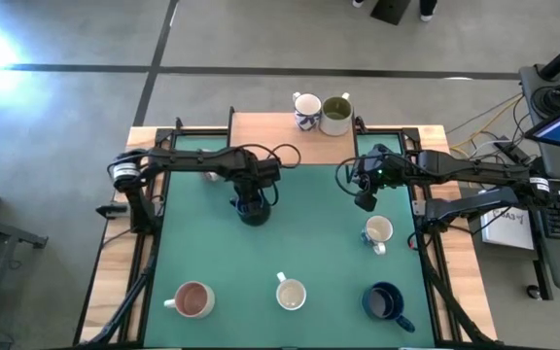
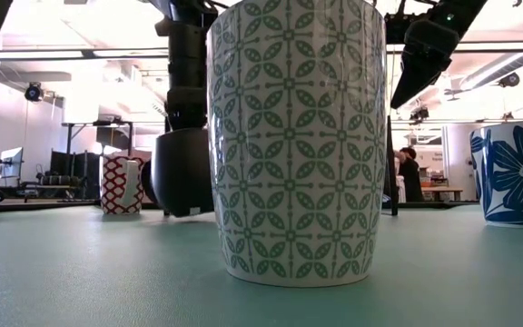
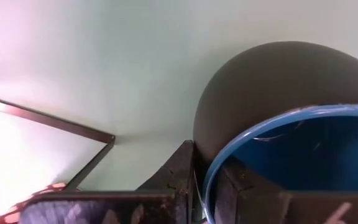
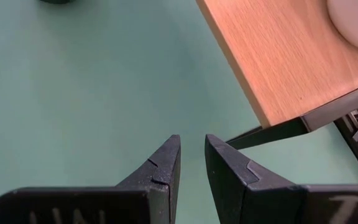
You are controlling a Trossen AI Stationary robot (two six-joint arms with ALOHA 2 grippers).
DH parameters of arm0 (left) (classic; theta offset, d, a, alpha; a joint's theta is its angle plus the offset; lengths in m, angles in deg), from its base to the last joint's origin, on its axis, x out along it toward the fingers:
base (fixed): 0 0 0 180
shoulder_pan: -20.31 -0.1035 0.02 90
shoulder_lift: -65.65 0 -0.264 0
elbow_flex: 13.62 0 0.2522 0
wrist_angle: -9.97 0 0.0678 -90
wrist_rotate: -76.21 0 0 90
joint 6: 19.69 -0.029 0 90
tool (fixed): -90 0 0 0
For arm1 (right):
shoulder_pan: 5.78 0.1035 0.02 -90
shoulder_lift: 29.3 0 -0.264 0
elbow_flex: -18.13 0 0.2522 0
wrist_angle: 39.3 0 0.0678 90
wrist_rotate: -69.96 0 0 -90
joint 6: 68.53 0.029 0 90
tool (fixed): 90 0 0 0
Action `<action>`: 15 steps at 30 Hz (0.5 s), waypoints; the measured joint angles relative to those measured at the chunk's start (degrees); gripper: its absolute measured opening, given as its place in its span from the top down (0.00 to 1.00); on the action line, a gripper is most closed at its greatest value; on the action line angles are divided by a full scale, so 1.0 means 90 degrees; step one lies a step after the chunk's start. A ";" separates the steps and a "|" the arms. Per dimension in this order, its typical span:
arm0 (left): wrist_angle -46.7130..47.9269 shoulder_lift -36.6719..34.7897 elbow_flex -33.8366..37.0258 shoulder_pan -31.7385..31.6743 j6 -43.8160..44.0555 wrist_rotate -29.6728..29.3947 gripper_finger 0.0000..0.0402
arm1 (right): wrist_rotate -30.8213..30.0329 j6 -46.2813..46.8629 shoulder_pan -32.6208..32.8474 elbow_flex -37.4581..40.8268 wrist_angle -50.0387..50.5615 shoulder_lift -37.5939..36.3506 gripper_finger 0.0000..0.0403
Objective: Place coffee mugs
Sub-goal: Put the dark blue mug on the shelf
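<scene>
The rim of a dark blue mug (image 3: 291, 124) is clamped between the left jaws (image 3: 204, 186); the right jaws (image 4: 191, 163) are held narrowly apart, empty, above the counter (image 4: 73, 93).

Two mugs (image 1: 307, 110) stand side by side on the wooden shelf (image 1: 261, 126) at the table's (image 1: 319, 243) far edge. Three mugs (image 1: 192, 299) line the near edge, one by each near corner and one between. Another mug (image 1: 378, 232) sits toward the right edge. The left pincer (image 1: 252, 206) holds a mug (image 1: 254, 215) left of the table's middle; the right pincer (image 1: 366, 199) hangs just behind the right-edge mug.
</scene>
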 joint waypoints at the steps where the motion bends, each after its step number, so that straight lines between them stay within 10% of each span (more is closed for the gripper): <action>1: 0.0002 0.0052 0.0002 0.0001 0.0005 -0.0024 0.96 | -0.0001 -0.0001 -0.0001 0.0000 -0.0001 0.0000 0.84; 15: 0.0330 0.0264 -0.0533 0.0001 -0.0069 0.0160 0.79 | 0.0002 0.0001 -0.0001 -0.0001 0.0000 0.0000 0.84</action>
